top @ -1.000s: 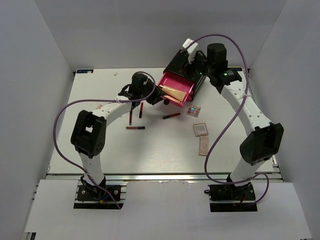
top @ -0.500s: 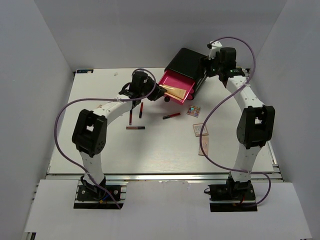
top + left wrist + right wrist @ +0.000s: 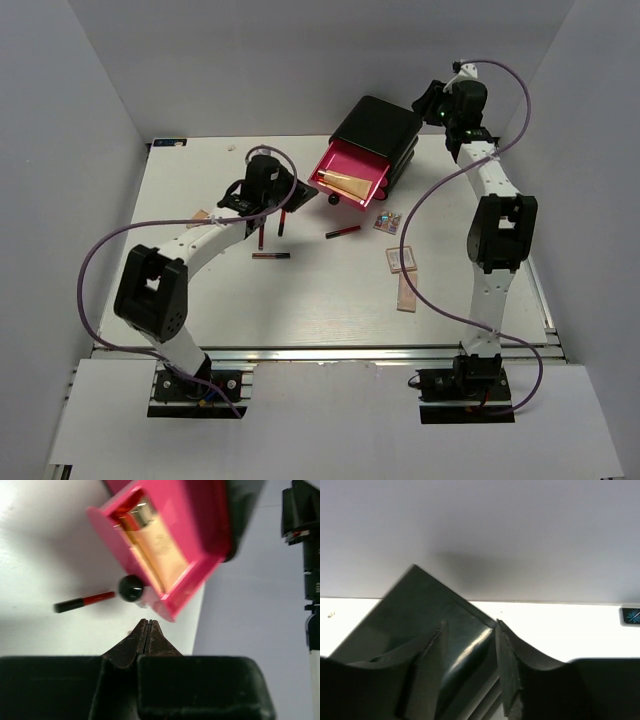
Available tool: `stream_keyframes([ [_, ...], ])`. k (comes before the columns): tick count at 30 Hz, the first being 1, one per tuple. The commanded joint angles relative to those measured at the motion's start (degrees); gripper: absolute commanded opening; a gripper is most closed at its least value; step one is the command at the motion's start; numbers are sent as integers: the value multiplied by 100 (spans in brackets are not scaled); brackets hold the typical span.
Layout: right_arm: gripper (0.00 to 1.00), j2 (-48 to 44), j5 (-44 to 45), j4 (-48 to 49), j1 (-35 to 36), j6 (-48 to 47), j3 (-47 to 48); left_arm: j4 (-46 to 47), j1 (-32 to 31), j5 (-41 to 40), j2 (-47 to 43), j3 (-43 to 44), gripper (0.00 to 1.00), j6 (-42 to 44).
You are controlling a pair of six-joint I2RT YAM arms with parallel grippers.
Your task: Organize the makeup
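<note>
White desk (image 3: 300, 300), plain grey walls (image 3: 80, 100) on three sides, nothing else in the room. Changes in the last second: left pincer (image 3: 145, 622) has backed off to the left from the pink drawer (image 3: 357, 196) and gone tips-together, holding nothing. Right pincer (image 3: 471, 624) has come down and swung to the upper right of the top view, jaws apart and empty, box lid just below them. Beige tube (image 3: 345, 181) lies inside the open drawer, so that item looks stowed. Drawer is not pushed in yet; its black knob (image 3: 131, 587) faces the left pincer. Remaining on the desk: a red stick (image 3: 342, 231) just below the drawer, more sticks (image 3: 270, 256) centre-left under the left arm, palettes (image 3: 401, 260) right of centre. Most of the makeup is unsorted, so the task is at an early stage. Likely next: push the drawer shut.
</note>
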Motion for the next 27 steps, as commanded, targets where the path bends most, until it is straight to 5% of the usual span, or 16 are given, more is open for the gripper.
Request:
stream_keyframes([
  [1, 53, 473, -155, 261, -69, 770, 475, -34, 18, 121, 300, -31, 8, -66],
  [5, 65, 991, -594, 436, -131, 1035, 880, 54, 18, 287, 634, 83, 17, -92],
  [11, 68, 1432, -1016, 480, -236, 1342, 1198, 256, 18, 498, 969, 118, 27, -119],
  [27, 44, 1397, -2625, 630, -307, 1748, 442, 1117, 18, 1079, 2270, 1472, 28, -110],
])
